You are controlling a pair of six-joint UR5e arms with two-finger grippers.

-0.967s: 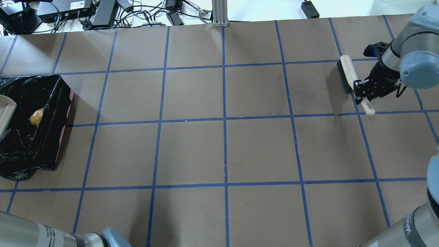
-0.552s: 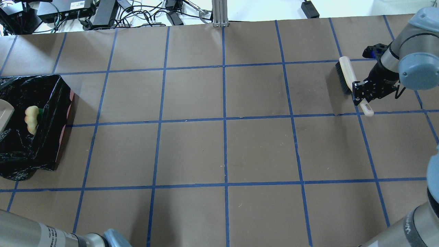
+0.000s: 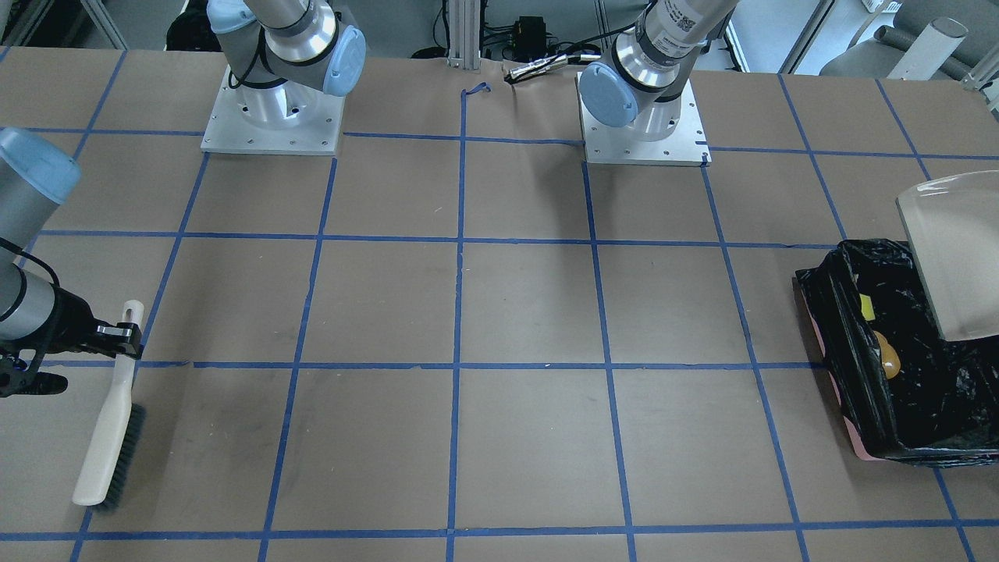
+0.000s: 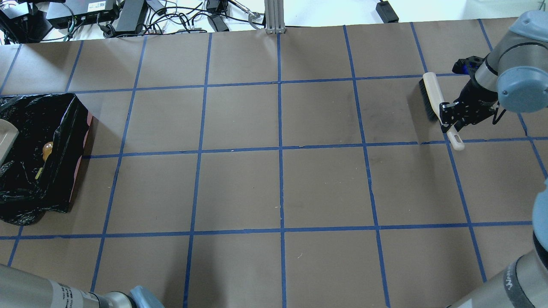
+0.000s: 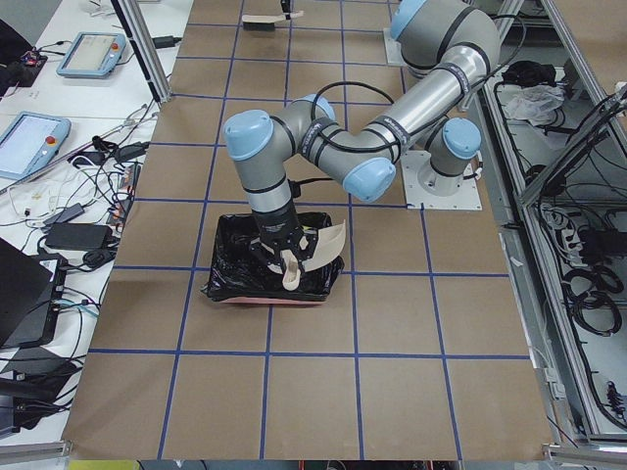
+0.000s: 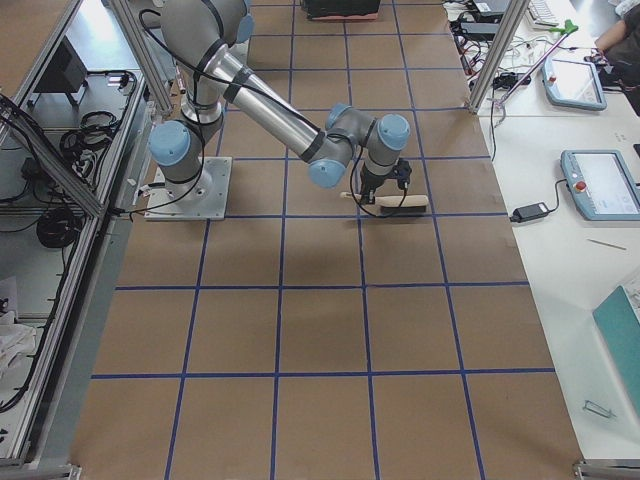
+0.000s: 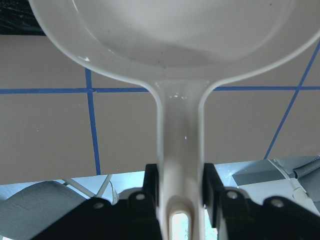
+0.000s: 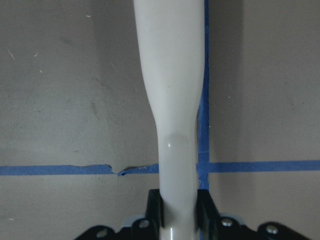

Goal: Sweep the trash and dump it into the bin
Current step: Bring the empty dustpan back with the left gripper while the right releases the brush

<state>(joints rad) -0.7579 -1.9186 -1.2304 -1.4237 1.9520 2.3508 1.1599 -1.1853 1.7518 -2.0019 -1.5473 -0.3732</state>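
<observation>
The bin (image 4: 64,171), lined with a black bag, stands at the table's left end; it also shows in the front view (image 3: 827,312). Inside lie the golden-brown lump (image 4: 47,149) (image 3: 886,361) and the yellow-green sponge (image 3: 866,306). The ring slice is hidden. My left gripper (image 7: 181,182) is shut on the beige dustpan's handle and holds the dustpan (image 3: 956,257) (image 4: 6,139) tilted over the bin. My right gripper (image 4: 449,119) (image 8: 179,202) is shut on the brush's handle; the brush (image 4: 429,96) (image 3: 109,437) is at the far right, bristles by the table.
The brown paper table (image 4: 278,188) has a blue tape grid. Cables and power bricks (image 4: 128,17) lie beyond the far edge. A metal post (image 4: 272,17) stands at the far middle. The arm bases (image 3: 271,117) sit at the robot's side.
The trash has slid off the dustpan and dropped deeper into the bin. The dustpan has hardly moved. The brush has hardly moved.
</observation>
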